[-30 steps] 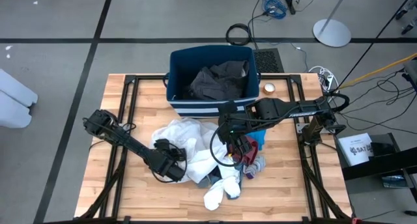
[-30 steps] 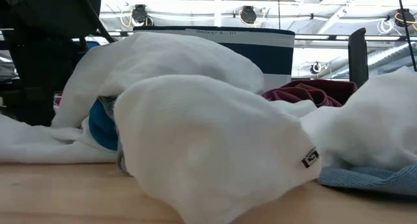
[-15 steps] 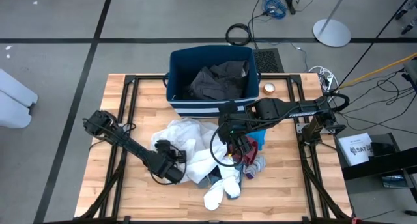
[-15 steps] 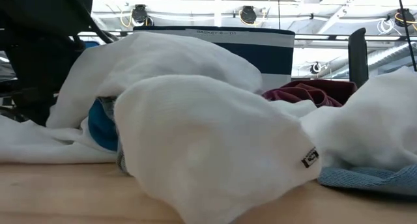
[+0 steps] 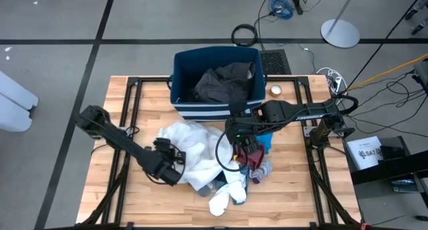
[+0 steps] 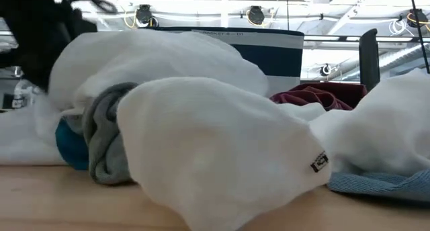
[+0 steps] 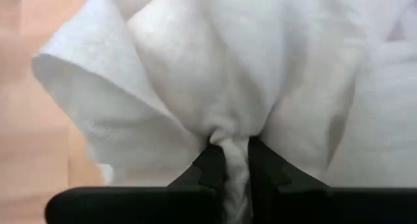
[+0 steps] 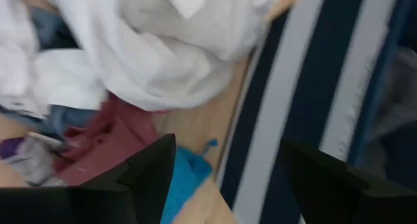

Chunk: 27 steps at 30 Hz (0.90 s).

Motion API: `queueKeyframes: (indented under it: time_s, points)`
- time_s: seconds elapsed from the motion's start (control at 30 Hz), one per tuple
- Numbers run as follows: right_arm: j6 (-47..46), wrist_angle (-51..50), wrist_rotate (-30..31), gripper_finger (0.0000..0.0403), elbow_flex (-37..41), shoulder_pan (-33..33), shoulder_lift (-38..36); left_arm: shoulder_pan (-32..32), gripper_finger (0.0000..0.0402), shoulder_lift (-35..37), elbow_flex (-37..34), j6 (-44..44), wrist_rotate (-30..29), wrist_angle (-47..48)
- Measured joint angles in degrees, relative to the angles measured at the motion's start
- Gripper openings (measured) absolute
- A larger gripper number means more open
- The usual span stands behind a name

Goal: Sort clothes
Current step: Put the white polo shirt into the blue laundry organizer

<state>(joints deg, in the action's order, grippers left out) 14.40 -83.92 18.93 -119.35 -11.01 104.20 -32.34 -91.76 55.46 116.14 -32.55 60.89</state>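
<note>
clothes pile (image 5: 214,163) mid-table, navy bin (image 5: 215,106) behind, bare wood (image 5: 294,190) around

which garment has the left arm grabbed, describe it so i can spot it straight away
Start at the navy striped bin at the table's far edge; a heap of clothes lies just in front of it. The big white garment forms the heap's left side. Unlike its neighbours, its edge is pinched in the left tool.

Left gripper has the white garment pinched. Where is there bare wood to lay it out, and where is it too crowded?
Bare wood lies left of the navy bin, beyond the left gripper shut on the white garment, and along the table's near left edge. Crowded: the clothes pile under the open right gripper, tight against the bin front.
</note>
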Motion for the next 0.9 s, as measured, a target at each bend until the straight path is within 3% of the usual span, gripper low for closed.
queueKeyframes:
  time_s: [0.2,0.47,0.7,0.9]
  points:
    - [-0.09,-0.89,4.14,0.0263,0.0,0.89,-0.02,0.2,0.0038,9.61,0.07,-6.39,-8.56,1.28]
    - [-1.43,-1.54,3.84,0.0263,0.0,2.86,-0.04,0.2,0.0038,24.16,0.14,-20.25,-21.72,-1.66]
    - [-6.6,-5.15,3.7,0.0263,-0.02,4.31,-0.07,0.22,0.0037,37.19,0.16,-44.7,-25.85,-14.53]
    - [-11.35,-6.1,3.49,0.0263,-0.02,4.64,-0.77,0.22,0.0035,46.39,0.23,-70.05,-23.74,-32.85]
